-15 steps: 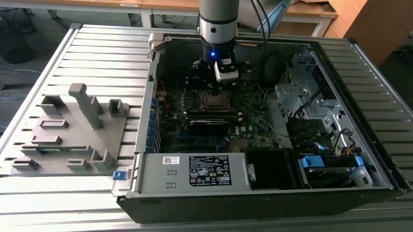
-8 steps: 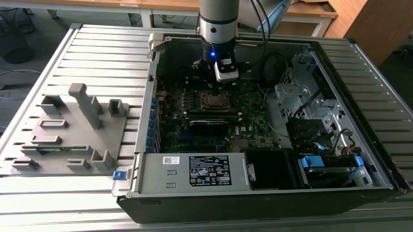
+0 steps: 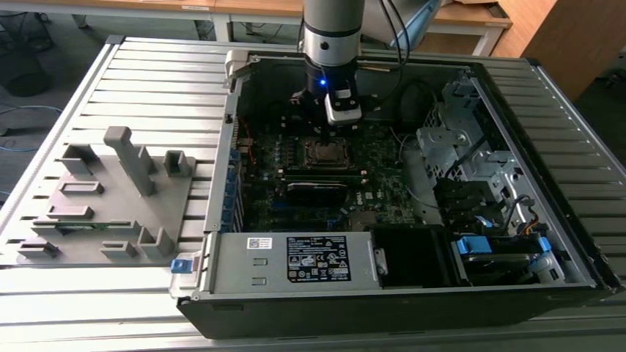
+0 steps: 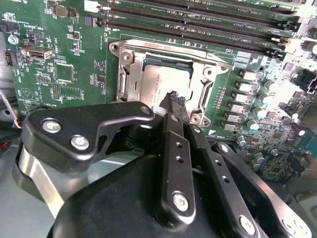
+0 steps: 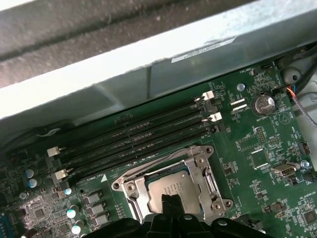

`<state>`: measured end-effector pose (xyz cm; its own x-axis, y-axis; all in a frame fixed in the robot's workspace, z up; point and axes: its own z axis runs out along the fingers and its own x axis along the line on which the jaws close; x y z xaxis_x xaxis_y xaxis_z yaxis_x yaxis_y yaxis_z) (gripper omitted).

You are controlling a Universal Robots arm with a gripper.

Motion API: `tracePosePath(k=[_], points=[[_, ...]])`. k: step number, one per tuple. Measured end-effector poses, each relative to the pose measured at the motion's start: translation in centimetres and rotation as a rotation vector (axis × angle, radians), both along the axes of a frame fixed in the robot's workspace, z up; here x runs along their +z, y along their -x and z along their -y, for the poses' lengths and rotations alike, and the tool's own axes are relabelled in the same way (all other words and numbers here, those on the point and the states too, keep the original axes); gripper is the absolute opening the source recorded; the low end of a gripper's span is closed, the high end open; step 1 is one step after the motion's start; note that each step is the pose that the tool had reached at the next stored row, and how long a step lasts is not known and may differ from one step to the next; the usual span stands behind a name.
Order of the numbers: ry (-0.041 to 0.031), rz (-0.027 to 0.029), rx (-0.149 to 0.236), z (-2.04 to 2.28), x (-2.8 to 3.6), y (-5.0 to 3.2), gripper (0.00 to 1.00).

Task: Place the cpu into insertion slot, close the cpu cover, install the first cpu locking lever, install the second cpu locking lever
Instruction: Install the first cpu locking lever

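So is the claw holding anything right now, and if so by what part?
Nothing appears held. The claw has its fingertips together over the silvery-grey square cpu, which lies inside the silvery metal cpu cover frame.

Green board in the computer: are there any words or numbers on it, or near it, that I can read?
Yes, "BATTERY" can be read on the green board.
Most other white print on the green board: too small.
Black label on the grey metal box: too small.
White sticker on the grey wall: blurred.
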<state>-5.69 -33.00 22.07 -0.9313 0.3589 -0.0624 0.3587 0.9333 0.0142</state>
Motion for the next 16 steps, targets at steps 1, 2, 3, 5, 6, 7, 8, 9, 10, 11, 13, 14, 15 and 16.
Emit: tracePosePath(k=[1, 2, 3, 5, 6, 7, 8, 9, 10, 11, 13, 14, 15, 16], points=[[0.0000, 0.0000, 0.004, 0.00, -0.01, -0.02, 0.11], [-0.0002, 0.0001, 0.011, 0.00, -0.04, -0.05, 0.11], [-0.0002, 0.0001, 0.020, 0.00, -0.08, -0.09, 0.11], [0.0001, 0.0000, 0.039, 0.00, -0.15, -0.16, 0.11], [0.0002, 0.0000, 0.048, 0.00, -0.19, -0.19, 0.11], [0.0003, 0.0000, 0.058, 0.00, -0.23, -0.22, 0.11], [0.0004, -0.0001, 0.068, 0.00, -0.27, -0.23, 0.11], [0.0005, -0.0001, 0.081, 0.00, -0.31, -0.24, 0.11], [0.0005, -0.0001, 0.093, 0.00, -0.35, -0.24, 0.11], [0.0004, -0.0001, 0.107, 0.00, -0.39, -0.25, 0.11], [0.0004, 0.0000, 0.134, 0.00, -0.46, -0.25, 0.11], [0.0006, 0.0000, 0.146, 0.00, -0.48, -0.25, 0.11], [0.0008, -0.0001, 0.157, 0.00, -0.50, -0.25, 0.11], [0.0007, 0.0000, 0.170, 0.00, -0.53, -0.25, 0.11]])
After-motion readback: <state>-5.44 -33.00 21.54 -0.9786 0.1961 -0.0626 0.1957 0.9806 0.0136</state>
